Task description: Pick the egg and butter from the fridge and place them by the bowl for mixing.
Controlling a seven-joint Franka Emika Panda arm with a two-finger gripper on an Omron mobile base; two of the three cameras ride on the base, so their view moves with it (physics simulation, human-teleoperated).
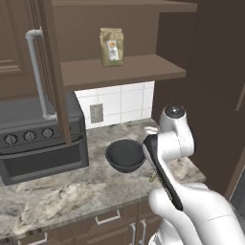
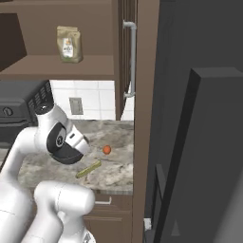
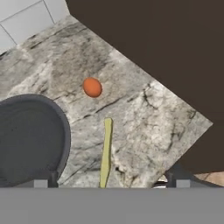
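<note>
The yellow butter [image 3: 106, 151] lies flat on the marble counter, just right of the dark bowl [image 3: 30, 140]. Beyond the stick's far end rests the orange-brown egg [image 3: 92, 87], apart from both. My gripper [image 3: 111, 183] hovers over the butter's near end and is open, its two fingertips [image 3: 41, 183] wide apart and holding nothing. In the right base view the egg [image 2: 107, 150] and butter [image 2: 88, 169] lie on the counter beside my arm. From the left base view the bowl [image 1: 125, 155] sits mid-counter, and a sliver of butter [image 1: 153, 178] shows by the arm. The grey fridge [image 2: 199, 142] stands at right.
A dark oven [image 1: 38, 139] sits on the counter left of the bowl. A paper bag [image 1: 111, 46] stands on the wooden shelf above. A brown cabinet wall [image 3: 166, 52] borders the counter close to the egg. The counter's front edge [image 2: 109, 190] runs near the butter.
</note>
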